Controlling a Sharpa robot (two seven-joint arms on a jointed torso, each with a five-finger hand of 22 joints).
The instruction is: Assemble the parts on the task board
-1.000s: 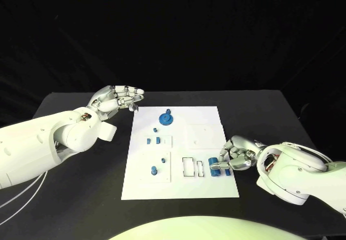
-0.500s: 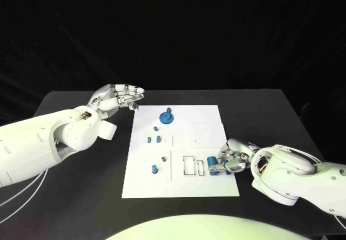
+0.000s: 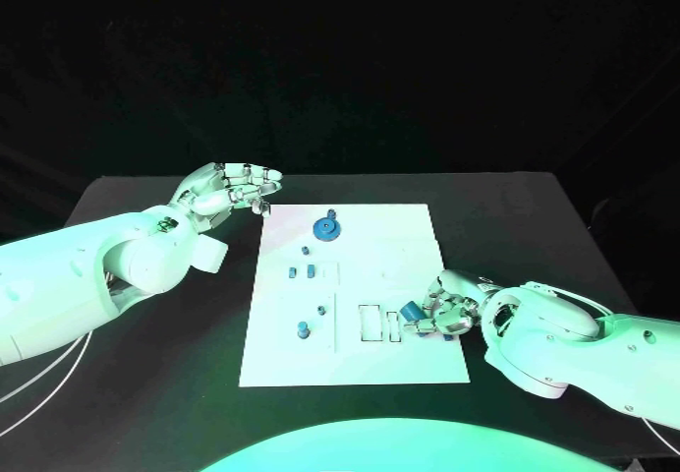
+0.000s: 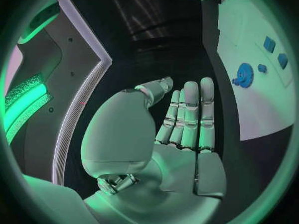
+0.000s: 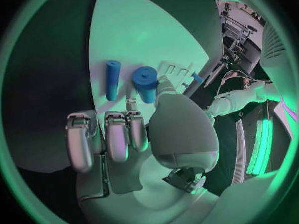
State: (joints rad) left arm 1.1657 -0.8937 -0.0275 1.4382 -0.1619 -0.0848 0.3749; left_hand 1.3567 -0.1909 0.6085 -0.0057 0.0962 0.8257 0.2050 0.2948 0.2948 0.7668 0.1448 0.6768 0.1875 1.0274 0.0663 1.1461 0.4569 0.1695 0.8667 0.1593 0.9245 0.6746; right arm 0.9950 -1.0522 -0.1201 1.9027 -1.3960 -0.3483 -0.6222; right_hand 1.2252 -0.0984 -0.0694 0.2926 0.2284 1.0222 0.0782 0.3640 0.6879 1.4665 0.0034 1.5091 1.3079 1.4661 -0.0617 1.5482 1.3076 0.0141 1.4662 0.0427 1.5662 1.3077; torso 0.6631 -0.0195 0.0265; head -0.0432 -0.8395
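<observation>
The white task board [image 3: 401, 228] lies in the middle of the black table. My right hand [image 3: 456, 307] rests at the board's near right edge and pinches a thick blue cylinder [image 3: 413, 311] between thumb and a finger, just right of two rectangular slots [image 3: 371, 323]. The right wrist view shows that thick blue cylinder [image 5: 145, 83] at the thumb tip, with a thin blue cylinder [image 5: 112, 79] lying on the board [image 5: 137, 35] beside it. My left hand [image 3: 227, 189] hovers off the board's far left corner, fingers straight and holding nothing [image 4: 187, 119].
A blue gear [image 3: 327, 230] stands at the board's far end, also seen as the gear [image 4: 243, 75] from the left wrist. Several small blue pieces [image 3: 301, 271] sit in the board's left half, one peg [image 3: 302, 331] near the front. Black table surrounds the board.
My right hand has moved left and a little farther up the board, carrying the thick blue cylinder toward the slots. The left hand has not moved.
</observation>
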